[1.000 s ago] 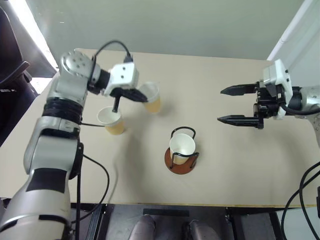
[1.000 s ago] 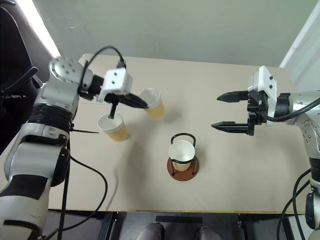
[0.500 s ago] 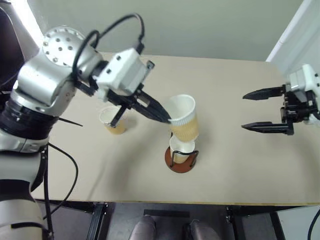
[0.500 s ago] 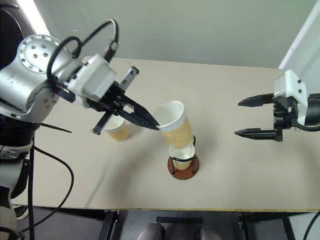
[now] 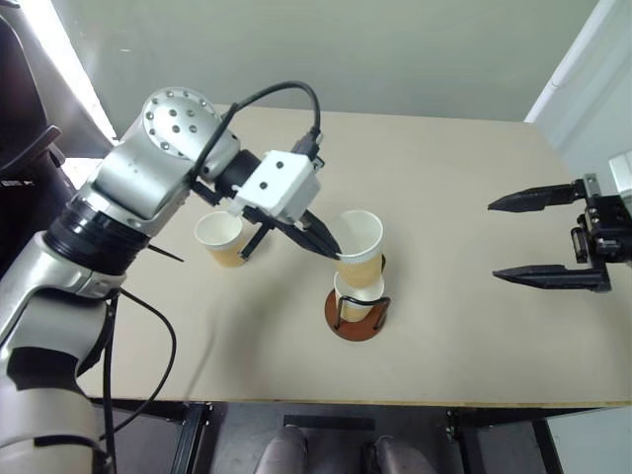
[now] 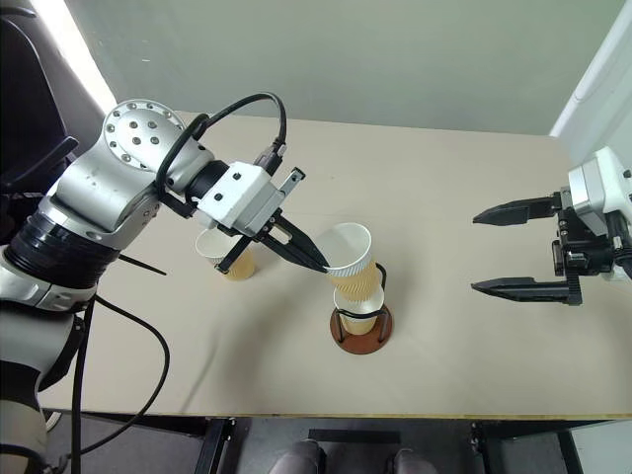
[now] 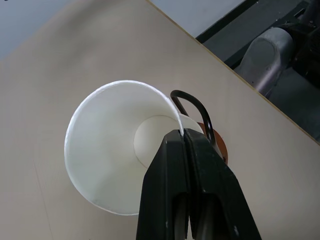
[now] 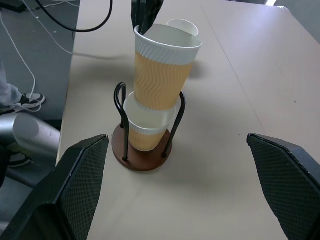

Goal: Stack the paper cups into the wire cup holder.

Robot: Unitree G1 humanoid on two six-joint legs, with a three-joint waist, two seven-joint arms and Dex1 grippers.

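My left gripper (image 5: 331, 249) is shut on the near rim of a yellow-orange paper cup (image 5: 360, 247), pinching the wall between its fingers (image 7: 172, 165). That cup leans slightly, and its bottom sits inside a second paper cup (image 8: 145, 131), which stands in the wire cup holder (image 8: 125, 150) on a reddish-brown disc base (image 5: 341, 324). A third paper cup (image 5: 221, 238) stands upright on the table (image 5: 444, 168), left of the holder and behind my left arm. My right gripper (image 5: 494, 240) hangs open well to the right of the holder, with nothing between its fingers (image 8: 80, 180).
A black cable (image 5: 148, 326) droops from my left arm over the table's front left edge. A dark chair (image 5: 20, 148) stands off the table's left side. Bare tabletop lies between the holder and my right gripper.
My left gripper carried its cup from the back left, beside the standing cup, over to the holder and lowered it into the cup there. My right gripper drew back to the right, staying open.
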